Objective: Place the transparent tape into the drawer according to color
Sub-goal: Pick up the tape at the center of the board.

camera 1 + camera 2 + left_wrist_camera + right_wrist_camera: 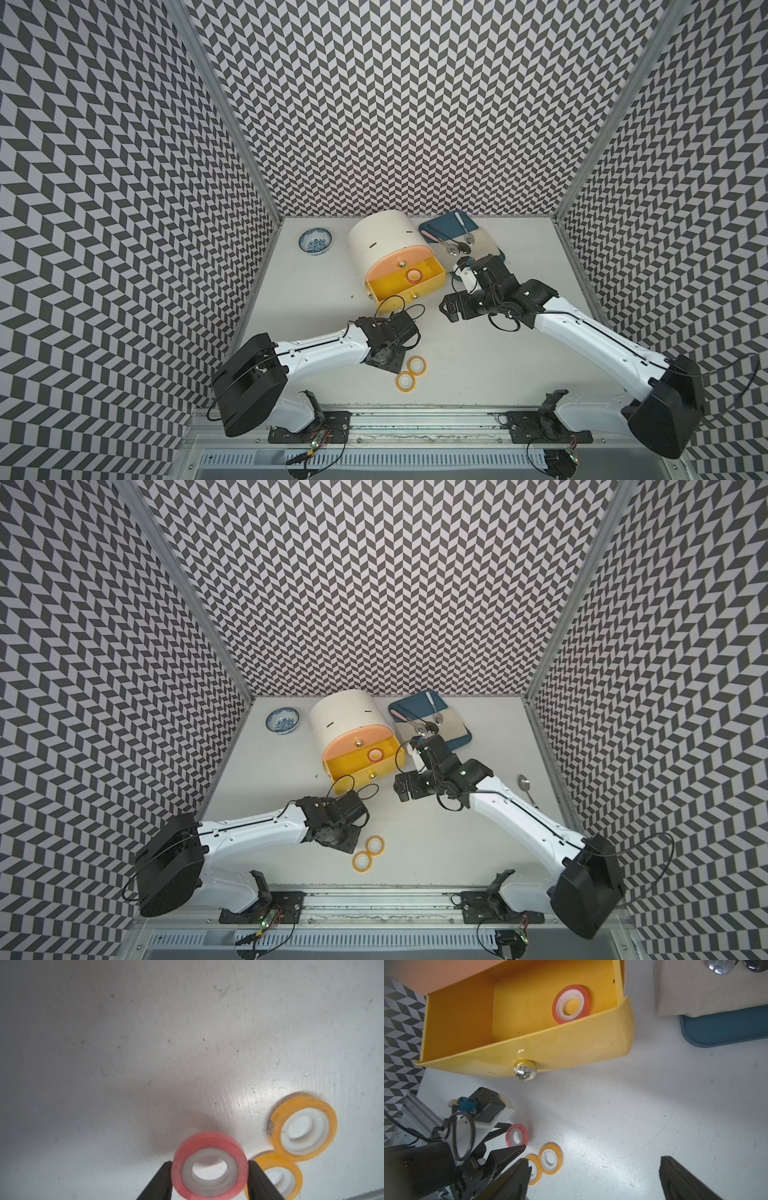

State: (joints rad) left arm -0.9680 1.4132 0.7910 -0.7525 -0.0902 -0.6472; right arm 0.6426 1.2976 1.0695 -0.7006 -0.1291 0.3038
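We pinch the pink-red tape ring (207, 1142) across its rim in our left gripper (209, 1162), the open yellow drawer (430, 286) lying beyond it, our right gripper (594, 1161) spread wide and empty.

- left arm (320, 353): stretched from base toward centre, wrist pitched downward.
- left gripper (209, 1162): jaws partly closed, fingers (160, 1180) clamped on opposite sides of pink-red tape ring (207, 1140). Ring possibly lifted clear, view too close to confirm.
- right arm (582, 332): reaching forward and inward, wrist turned toward left arm.
- right gripper (593, 1160): jaws spread wide, empty.
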